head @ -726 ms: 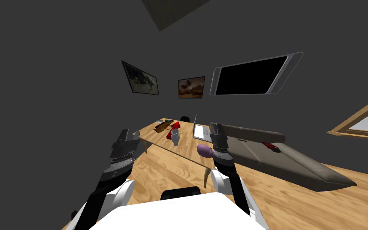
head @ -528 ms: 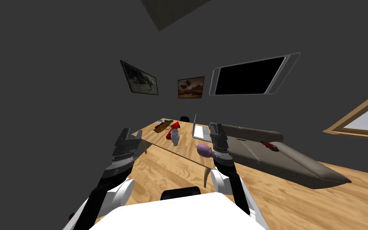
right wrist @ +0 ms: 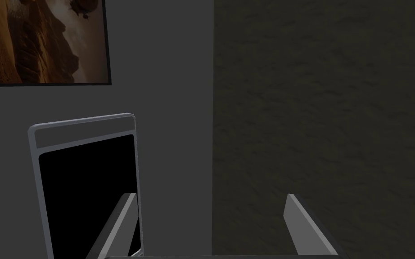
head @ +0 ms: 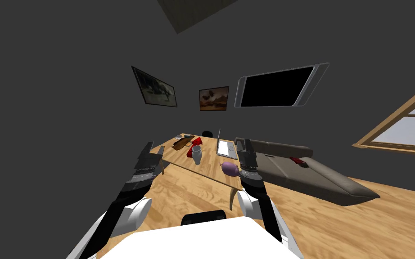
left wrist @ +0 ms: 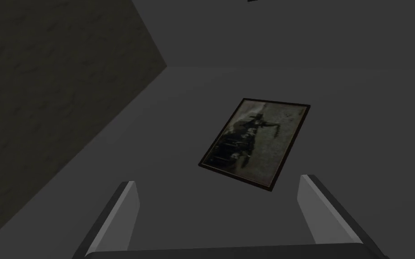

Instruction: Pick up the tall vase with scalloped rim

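1. Head view: the vase (head: 196, 155), pale grey, is standing upright on the wooden desk (head: 209, 175). It is sitting between the left jaws and the right jaws, roughly midway, well apart from both and touching neither. The left jaws are hanging by the desk's near corner on the vase's left side. The right jaws are hanging at the desk's opposite edge, just beside an open laptop (head: 227, 148). A purple rounded object (head: 230, 168) is lying on the desk close to the right jaws, on their vase side. A red object (head: 193, 146) is resting just behind the vase, farther from both jaws, with a brown tray (head: 183, 143) beyond it. A grey sofa (head: 319, 177) is stretching away outside the right jaws.

2. Left wrist view: the two grey fingers (left wrist: 121, 220) are standing wide apart, so the left jaws are spread and gripping nothing.

3. Right wrist view: the fingers (right wrist: 299, 225) are likewise standing wide apart, the right jaws spread and gripping nothing.
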Controlling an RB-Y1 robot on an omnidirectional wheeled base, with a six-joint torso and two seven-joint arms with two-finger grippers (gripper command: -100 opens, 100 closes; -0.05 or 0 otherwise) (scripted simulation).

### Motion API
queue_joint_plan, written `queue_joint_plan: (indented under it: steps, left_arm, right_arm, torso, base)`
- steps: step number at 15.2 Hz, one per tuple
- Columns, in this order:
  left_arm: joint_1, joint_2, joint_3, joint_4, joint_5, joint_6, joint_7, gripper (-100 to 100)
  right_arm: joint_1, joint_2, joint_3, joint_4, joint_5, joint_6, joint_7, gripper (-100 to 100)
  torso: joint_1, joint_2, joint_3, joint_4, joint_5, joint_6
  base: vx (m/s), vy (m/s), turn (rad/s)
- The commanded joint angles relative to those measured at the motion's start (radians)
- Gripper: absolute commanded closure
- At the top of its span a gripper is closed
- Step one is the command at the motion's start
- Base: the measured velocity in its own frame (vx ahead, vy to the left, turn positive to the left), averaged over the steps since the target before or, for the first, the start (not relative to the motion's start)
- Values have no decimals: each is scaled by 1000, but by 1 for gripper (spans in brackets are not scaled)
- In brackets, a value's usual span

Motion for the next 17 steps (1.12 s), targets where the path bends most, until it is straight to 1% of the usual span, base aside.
queue_joint_plan:
  steps: [1,2,3,4,5,7,8,9,10,11,13,14,16,17]
  left_arm:
    - [-10,11,-1,-4,5,45,2,-100]
    - [-27,27,-2,-3,13,72,4,-100]
    - [-27,27,-2,-3,13,93,4,-100]
    - [-27,27,-2,-3,13,96,4,-100]
    - [-45,43,-4,-1,22,123,7,-100]
    - [-45,43,-4,-1,22,151,7,-100]
    - [-65,58,-5,1,31,183,9,-100]
    - [-65,58,-5,1,31,205,9,-100]
    - [-65,58,-5,1,31,210,9,-100]
    - [-86,73,-7,5,41,242,12,-100]
    - [-86,73,-7,5,41,273,12,-100]
    - [-108,87,-9,9,51,304,15,-100]
    - [-108,87,-9,9,51,338,15,-100]
    - [-131,101,-10,14,62,366,18,-100]
  right_arm:
    - [0,0,0,0,0,0,0,0]
    - [0,0,0,0,0,0,0,0]
    - [0,0,0,0,0,0,0,0]
    - [0,0,0,0,0,0,0,0]
    - [0,0,0,0,0,0,0,0]
    - [0,0,0,0,0,0,0,0]
    - [0,0,0,0,0,0,0,0]
    - [0,0,0,0,0,0,0,0]
    - [0,0,0,0,0,0,0,0]
    - [0,0,0,0,0,0,0,0]
    - [0,0,0,0,0,0,0,0]
    - [0,0,0,0,0,0,0,0]
    - [0,0,0,0,0,0,0,0]
    - [0,0,0,0,0,0,0,0]
  torso:
    - [0,0,0,0,0,0]
    - [0,0,0,0,0,0]
    - [0,0,0,0,0,0]
    - [0,0,0,0,0,0]
    - [0,0,0,0,0,0]
    - [0,0,0,0,0,0]
    - [0,0,0,0,0,0]
    - [0,0,0,0,0,0]
    - [0,0,0,0,0,0]
    - [0,0,0,0,0,0]
    - [0,0,0,0,0,0]
    - [0,0,0,0,0,0]
    - [0,0,0,0,0,0]
    - [0,0,0,0,0,0]
  base:
    - [3,14,-57]
    - [3,20,-64]
    - [5,21,-68]
    - [4,15,-32]
    - [5,13,-57]
    - [5,14,-49]
    - [5,17,-59]
    - [6,18,-78]
    - [4,13,-31]
    - [6,13,-54]
    - [7,14,-52]
    - [6,13,-66]
    - [6,13,-59]
    - [9,13,-71]
